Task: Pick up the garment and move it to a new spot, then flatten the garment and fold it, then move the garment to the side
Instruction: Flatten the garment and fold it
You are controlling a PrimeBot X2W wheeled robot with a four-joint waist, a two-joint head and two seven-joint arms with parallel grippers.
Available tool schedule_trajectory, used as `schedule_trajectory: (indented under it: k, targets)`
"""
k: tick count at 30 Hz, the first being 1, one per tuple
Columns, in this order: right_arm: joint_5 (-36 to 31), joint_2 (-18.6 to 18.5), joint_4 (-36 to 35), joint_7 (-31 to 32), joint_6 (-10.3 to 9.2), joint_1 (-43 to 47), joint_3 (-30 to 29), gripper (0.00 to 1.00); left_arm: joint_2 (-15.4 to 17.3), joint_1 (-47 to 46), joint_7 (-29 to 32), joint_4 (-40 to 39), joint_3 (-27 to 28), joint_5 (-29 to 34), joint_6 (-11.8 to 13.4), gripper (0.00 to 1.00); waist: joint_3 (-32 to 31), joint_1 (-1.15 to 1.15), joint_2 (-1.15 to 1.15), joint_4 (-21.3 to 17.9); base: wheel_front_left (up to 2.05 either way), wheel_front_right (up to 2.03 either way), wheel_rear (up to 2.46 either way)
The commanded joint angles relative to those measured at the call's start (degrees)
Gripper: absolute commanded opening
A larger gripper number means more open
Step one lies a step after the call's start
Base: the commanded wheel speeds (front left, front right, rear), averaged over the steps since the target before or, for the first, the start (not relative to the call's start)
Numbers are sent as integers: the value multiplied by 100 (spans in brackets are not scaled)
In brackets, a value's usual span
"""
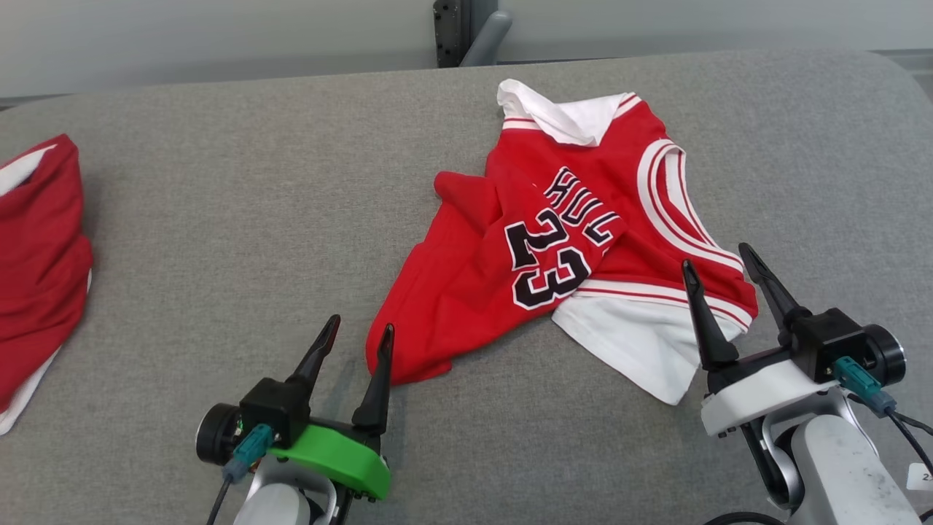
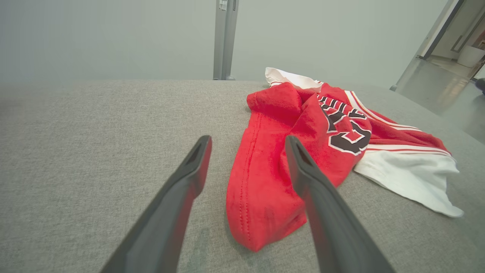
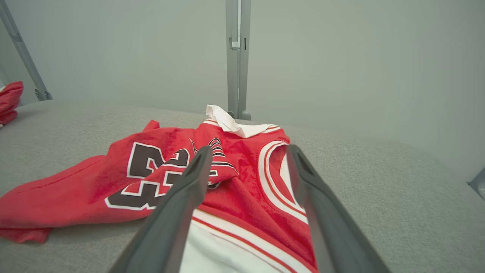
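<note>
While the garment [image 1: 474, 270] lies rumpled a little right of the middle of the grey table [image 1: 219, 240], neither arm has hold of it, and their placing reads as a setup for flattening. The left gripper [image 1: 362, 324] sits at the near-left corner of the hem, its jaws spread wide and empty. In the left wrist view the corner falls between the two fingers, though I cannot tell whether either one touches the cloth. The right gripper [image 1: 715, 257] hangs over the near-right end, jaws equally wide and holding nothing, with the striped armhole and the white lining showing between its fingers in the right wrist view. Two arms posted at opposite near corners suggests a plan to pinch each end and draw the cloth taut. The jersey is soft, thin red knit with a double-stitched hem, white and red banding round the armhole, and black numerals edged in white. One flap is folded over the lettering, and white inner fabric is turned out at the far collar and at the near-right corner, so it should drape and slide rather than hold a shape. The table cover is a coarse, matte grey weave with rounded far corners, likely giving some drag. Another red garment [image 1: 36, 255] lies bunched at the far-left edge, well apart.
</note>
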Motion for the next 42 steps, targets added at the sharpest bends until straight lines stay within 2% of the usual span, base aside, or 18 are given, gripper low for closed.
schedule_trajectory:
  k: [1, 10, 15, 16, 17, 19, 24, 29, 32, 36, 37, 38, 39, 40, 42]
  targets:
    - [17, 39, -6, 0, -10, -43, 42, 100, 19, -170, -4, 190, -17, -33, -15, 100, 270, 0, 0, -249, 0, 0, 0]
    - [-7, 54, 182, 0, -10, -219, 139, 100, 19, -1314, -4, 1764, -143, -383, -43, 100, 636, 0, 0, -627, 0, 0, 0]
    - [-13, 124, 264, 0, -10, -219, 142, 100, 19, -1740, -4, 2490, -193, -366, 19, 100, 707, 0, 0, -722, 0, 0, 0]
    - [-21, 130, 270, 0, -10, -220, 136, 100, 19, -1785, -4, 2602, -202, -405, 24, 87, 712, 0, 0, -730, 0, 0, 0]
    - [-28, 133, 287, 0, -10, -213, 133, 100, 19, -1832, -4, 2656, -220, -419, 33, 61, 716, 0, 0, -733, 0, 0, 0]
    - [-32, 133, 304, 0, -10, -205, 132, 100, 19, -1873, -3, 2650, -259, -436, 33, 0, 724, 0, 0, -726, 0, 0, 0]
    - [-22, 145, 319, 0, -10, -234, 121, 100, 20, -1760, -5, 1833, -98, -317, 10, 0, 759, 0, 0, -634, 0, 0, 0]
    - [17, 142, 359, 0, -10, -253, 155, 100, 20, -1678, -4, 847, 385, -395, 41, 0, 865, 0, 0, -532, 0, 0, 0]
    - [47, 156, 392, 0, -10, -334, 210, 100, 19, -1912, -4, 824, 578, -407, 104, 0, 972, 0, 0, -529, 0, 0, 0]
    - [81, 182, 421, 0, -10, -432, 305, 100, 22, -2343, -4, 1295, 880, -272, 210, 0, 1180, 0, 0, -618, 0, 0, 0]
    - [81, 195, 430, 0, -10, -460, 333, 100, 24, -2447, -3, 1496, 974, -214, 236, 12, 1235, 0, 0, -656, 0, 0, 0]
    - [90, 201, 429, 0, -10, -494, 347, 100, 32, -2587, -4, 1696, 1075, -219, 275, 37, 1291, 0, 0, -694, 0, 0, 0]
    - [97, 204, 435, 0, -10, -524, 355, 100, 51, -2770, -5, 1792, 1203, -209, 315, 73, 1344, 0, 0, -729, 0, 0, 0]
    - [109, 211, 451, 0, -10, -553, 354, 100, 116, -2921, -4, 1936, 1295, -130, 363, 100, 1392, 0, 0, -764, 0, 0, 0]
    - [135, 222, 471, 0, -10, -585, 333, 100, 125, -3103, -4, 2149, 1502, -114, 439, 100, 1448, 0, 0, -802, 0, 0, 0]
